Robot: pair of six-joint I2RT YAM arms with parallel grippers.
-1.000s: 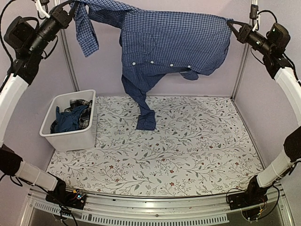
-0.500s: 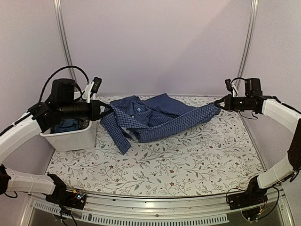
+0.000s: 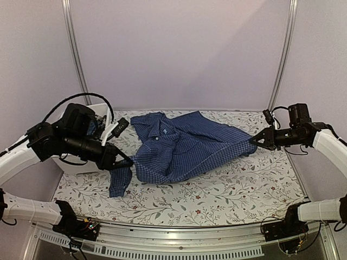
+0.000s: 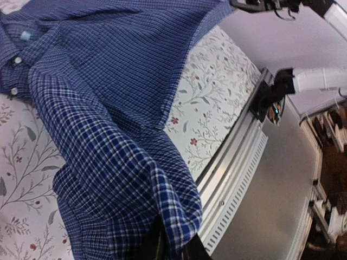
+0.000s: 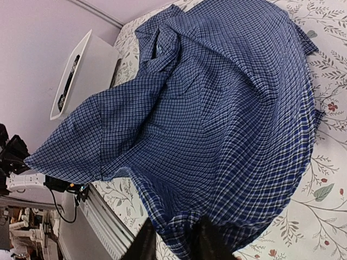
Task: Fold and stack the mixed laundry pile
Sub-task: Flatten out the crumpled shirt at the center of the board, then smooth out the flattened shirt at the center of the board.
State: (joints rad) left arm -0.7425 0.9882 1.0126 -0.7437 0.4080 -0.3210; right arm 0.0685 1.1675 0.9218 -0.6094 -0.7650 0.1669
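Observation:
The blue-and-white checked shirt lies spread on the floral tablecloth, collar toward the back left. My left gripper is low at the shirt's front-left corner. In the left wrist view the shirt bunches between the jaws of that gripper, which are closed on it. My right gripper holds the shirt's right edge above the table. In the right wrist view a fold of the shirt is pinched in this gripper. The rest of the laundry pile is hidden behind my left arm.
The white tub stands at the back left, mostly behind my left arm; its side wall shows in the right wrist view. A metal rail runs along the near table edge. Purple walls close in the back and sides.
The shirt came down from hanging high between the raised grippers to lying on the table. Both arms dropped low, and the left gripper drew its corner toward the front.

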